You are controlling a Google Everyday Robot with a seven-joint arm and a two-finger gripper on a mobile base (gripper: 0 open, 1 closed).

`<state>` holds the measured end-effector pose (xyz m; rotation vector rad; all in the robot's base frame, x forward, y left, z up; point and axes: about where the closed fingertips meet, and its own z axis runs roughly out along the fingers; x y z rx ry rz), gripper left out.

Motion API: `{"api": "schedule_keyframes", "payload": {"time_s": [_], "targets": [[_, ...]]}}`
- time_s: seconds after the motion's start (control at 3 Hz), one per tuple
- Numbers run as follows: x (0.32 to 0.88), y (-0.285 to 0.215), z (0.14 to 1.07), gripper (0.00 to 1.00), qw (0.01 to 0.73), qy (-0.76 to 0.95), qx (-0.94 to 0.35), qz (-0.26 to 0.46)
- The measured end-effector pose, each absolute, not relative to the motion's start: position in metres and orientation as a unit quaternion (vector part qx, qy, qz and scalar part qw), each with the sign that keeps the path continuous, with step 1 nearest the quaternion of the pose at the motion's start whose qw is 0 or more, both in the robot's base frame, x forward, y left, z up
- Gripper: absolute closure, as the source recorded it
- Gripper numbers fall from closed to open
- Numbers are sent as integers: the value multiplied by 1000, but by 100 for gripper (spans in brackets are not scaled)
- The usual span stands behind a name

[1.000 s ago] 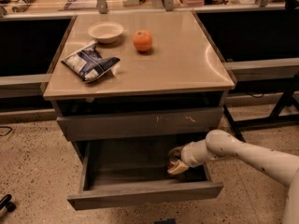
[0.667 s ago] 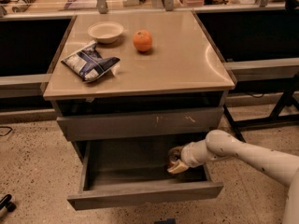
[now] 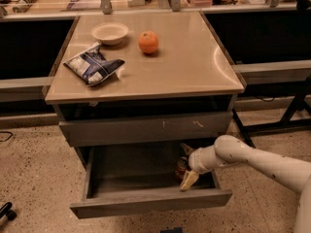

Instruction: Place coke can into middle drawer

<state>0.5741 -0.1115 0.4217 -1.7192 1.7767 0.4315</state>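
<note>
The middle drawer [image 3: 146,198] is pulled out, showing its plain grey front and dark inside. My gripper [image 3: 186,165] reaches into its right end from the right on a white arm. One pale finger [image 3: 188,180] is near the drawer front and the other is further back. Between them sits a small dark red thing, the coke can [image 3: 181,167], low inside the drawer by the right wall. It is mostly hidden in shadow and by the gripper. The fingers are open around it.
The grey drawer front with pale scratches [image 3: 146,127] is shut above. On the tan cabinet top lie an orange [image 3: 148,41], a white bowl [image 3: 110,32] and a blue-and-white snack bag [image 3: 93,65]. Dark benches flank the cabinet; the floor is speckled.
</note>
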Motion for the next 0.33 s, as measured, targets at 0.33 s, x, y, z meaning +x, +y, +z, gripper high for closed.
{"api": "schedule_keyframes", "payload": {"time_s": [0.33], "targets": [[574,-111,422,0,311,673,-651,163]]}}
